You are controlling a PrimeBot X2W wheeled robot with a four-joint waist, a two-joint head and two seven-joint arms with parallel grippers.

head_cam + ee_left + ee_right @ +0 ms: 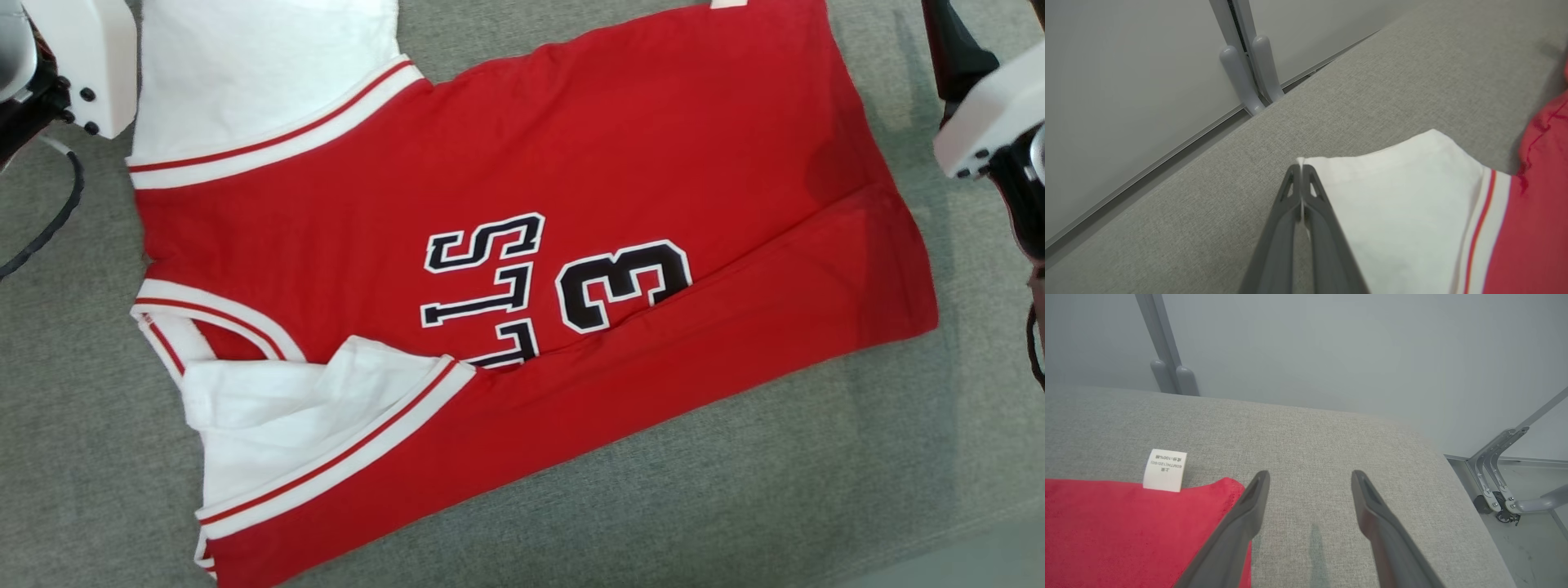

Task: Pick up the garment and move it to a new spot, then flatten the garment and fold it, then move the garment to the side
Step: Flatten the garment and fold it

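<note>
1. Head view: I am seeing the garment (pixel 571 163), a red jersey with white sleeves and red-and-white trim. It is lying spread across the grey worktop (pixel 735 506), taking up the middle and upper left of the frame, with the neck end toward the left edge.
2. Its lower long edge is lying folded up over the body. The fold is covering part of the black lettering (pixel 482 286) beside the numeral 3 (pixel 624 282).
3. The left arm (pixel 82 57) is showing in the upper left corner and the right arm (pixel 992 122) at the upper right edge.
4. Left wrist view: the left fingers (pixel 1280 237) are pressing together and pinching the corner of a white sleeve (pixel 1404 204). I am noting a thin sliver of white cloth between them.
5. Right wrist view: the right fingers (pixel 1241 522) are standing wide apart and gripping nothing. One is hanging over the garment's red corner at lower left, the other over bare worktop.
6. A white label (pixel 1164 470) is sticking out from the red edge, left of centre, and lying on the worktop.
</note>
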